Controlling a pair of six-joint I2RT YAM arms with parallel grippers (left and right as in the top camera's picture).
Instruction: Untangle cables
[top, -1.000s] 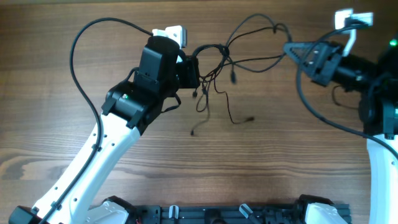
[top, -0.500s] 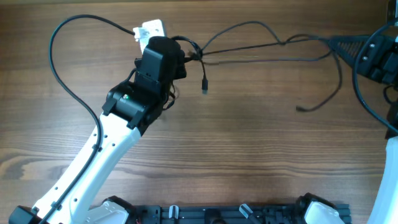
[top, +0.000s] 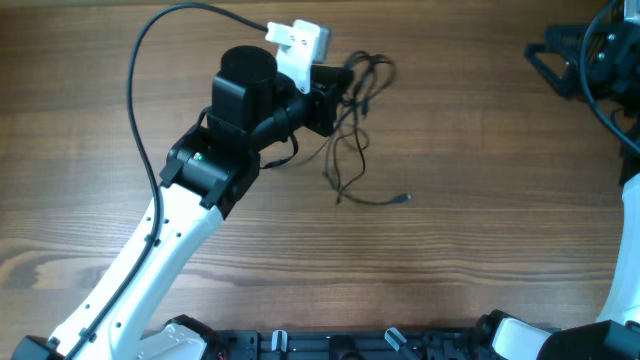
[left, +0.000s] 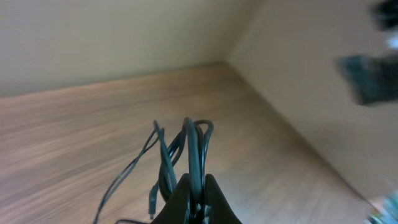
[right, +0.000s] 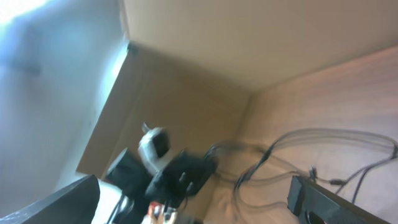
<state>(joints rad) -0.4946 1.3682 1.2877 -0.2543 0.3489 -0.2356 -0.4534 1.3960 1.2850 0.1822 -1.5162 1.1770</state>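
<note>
Cables (top: 358, 82): thin, limp, light, likely snag-prone. Bunched at left gripper (top: 338, 96), loops poking past fingers (left: 221, 211), loose tails hanging above tabletop (top: 480, 250), plug end (top: 404, 198) hanging free. Left fingers clenched on bundle. Right gripper (top: 545, 68) well apart, spread wide, empty. Best hold probably free plug end or single tail, not knot.

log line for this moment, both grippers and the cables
left gripper: shut on cables | right gripper: open, empty, far from cables | cables: bunched at left gripper, loose ends hanging above table
</note>
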